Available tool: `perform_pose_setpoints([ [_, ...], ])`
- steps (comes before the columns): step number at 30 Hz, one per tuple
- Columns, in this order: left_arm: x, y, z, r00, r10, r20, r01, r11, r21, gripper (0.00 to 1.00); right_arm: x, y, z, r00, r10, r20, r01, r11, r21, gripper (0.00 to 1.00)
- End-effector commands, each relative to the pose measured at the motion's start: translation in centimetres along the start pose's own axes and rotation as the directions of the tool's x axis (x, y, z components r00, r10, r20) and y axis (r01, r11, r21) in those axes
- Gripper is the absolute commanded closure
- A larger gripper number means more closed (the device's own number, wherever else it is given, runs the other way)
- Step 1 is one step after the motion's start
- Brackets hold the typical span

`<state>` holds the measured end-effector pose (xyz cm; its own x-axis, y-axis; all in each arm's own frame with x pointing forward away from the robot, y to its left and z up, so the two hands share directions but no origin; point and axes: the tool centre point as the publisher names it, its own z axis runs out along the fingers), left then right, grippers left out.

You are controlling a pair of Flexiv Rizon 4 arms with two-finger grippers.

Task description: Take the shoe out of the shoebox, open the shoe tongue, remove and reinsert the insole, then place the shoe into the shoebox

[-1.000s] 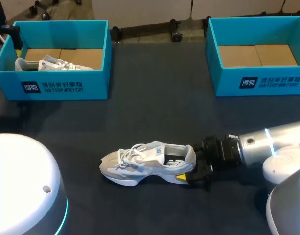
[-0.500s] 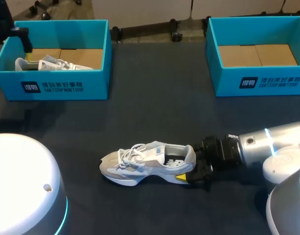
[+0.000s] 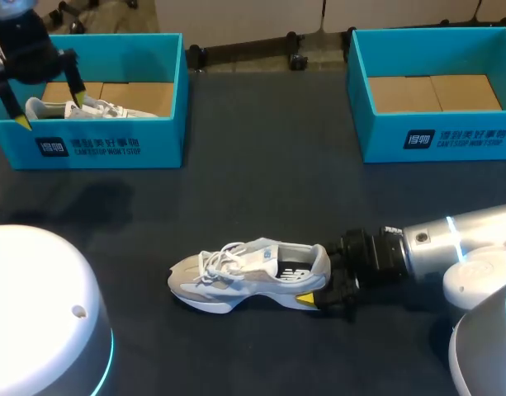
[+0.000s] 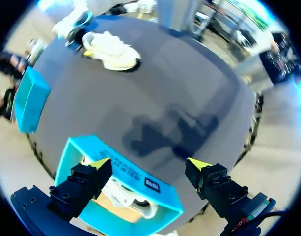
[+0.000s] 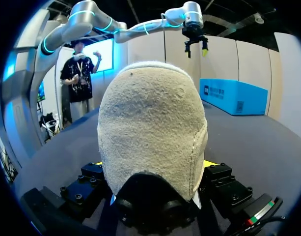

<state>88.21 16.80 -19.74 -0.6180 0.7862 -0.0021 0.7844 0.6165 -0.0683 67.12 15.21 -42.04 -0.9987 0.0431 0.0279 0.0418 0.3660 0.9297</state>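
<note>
Two teal boxes stand at the far side of the dark surface [image 3: 261, 190], well apart: the left box [image 3: 112, 147] and the right box [image 3: 451, 139], the latter showing its brown cardboard floor. One white and grey shoe [image 3: 248, 275] lies on its sole toward the near edge of the surface, toe to the robot's left, heel to its right, laces uppermost. Right hand [image 3: 323, 276]: closed on the heel of the shoe, one finger at each side, yellow tips low beside the sole; in the right wrist view the fuzzy back of the heel fills the space between the fingers. One second shoe [image 3: 96, 107], white, lies inside the left box on its cardboard floor. Left hand [image 3: 49, 110]: above the left end of the left box, fingers spread wide, holding nothing; in the left wrist view the box and the second shoe lie below, between the two yellow tips.
</note>
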Motion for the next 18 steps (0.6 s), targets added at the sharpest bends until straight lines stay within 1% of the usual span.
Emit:
perform_pose_setpoints([
  [1,0.4,-0.3,0.2,0.964,-0.259,0.058,0.259,0.966,-0.002,0.0,0.1,0.0,0.0,1.0,0.0,0.001,0.0,1.0,0.002,1.0],
  [4,0.4,-0.3,0.2,0.964,-0.259,0.058,0.259,0.966,-0.002,0.0,0.1,0.0,0.0,1.0,0.0,0.001,0.0,1.0,0.002,1.0],
  [5,0.6,-0.7,0.0,0.958,-0.281,0.049,0.281,0.96,0.016,0.0,0.1,0.0,0.0,1.0,0.0,0.001,0.0,1.0,0.002,1.0],
  [6,0.9,-1.9,0.0,0.945,-0.323,0.046,0.322,0.946,0.026,0.0,0.1,0.0,0.0,1.0,0.0,0.001,0.0,1.0,0.002,1.0],
  [7,1.4,-3.1,0.0,0.947,-0.317,0.054,0.316,0.948,0.025,0.0,0.1,0.0,0.0,1.0,0.0,0.001,0.0,1.0,0.002,1.0],
  [10,1.6,-6.2,0.3,0.896,-0.44,0.056,0.441,0.897,-0.007,0.0,0.1,0.0,0.0,1.0,0.0,0.001,0.0,1.0,0.002,1.0],
  [11,1.4,-7.0,0.4,0.843,-0.535,0.056,0.537,0.844,-0.017,0.0,0.1,0.0,0.0,1.0,0.0,0.001,0.0,1.0,0.002,1.0],
  [12,1.5,-7.9,0.5,0.828,-0.559,0.038,0.56,0.828,-0.023,0.0,0.1,0.0,0.0,1.0,0.0,0.001,0.0,1.0,0.002,1.0],
  [13,1.5,-8.7,0.6,0.783,-0.621,0.03,0.622,0.782,-0.029,0.0,0.1,0.0,0.0,1.0,0.0,0.001,0.0,1.0,0.002,1.0],
  [15,1.2,-9.8,0.9,0.686,-0.72,0.106,0.727,0.683,-0.067,0.0,0.1,0.0,0.0,1.0,0.0,0.001,0.0,1.0,0.002,1.0],
  [16,1.2,-10.2,1.1,0.647,-0.754,0.111,0.762,0.645,-0.059,0.0,0.1,0.0,0.0,1.0,0.0,0.001,0.0,1.0,0.002,1.0],
  [18,1.1,-11.4,1.4,0.56,-0.82,0.119,0.827,0.562,-0.014,0.0,0.1,0.0,0.0,1.0,0.0,0.001,0.0,1.0,0.002,1.0],
])
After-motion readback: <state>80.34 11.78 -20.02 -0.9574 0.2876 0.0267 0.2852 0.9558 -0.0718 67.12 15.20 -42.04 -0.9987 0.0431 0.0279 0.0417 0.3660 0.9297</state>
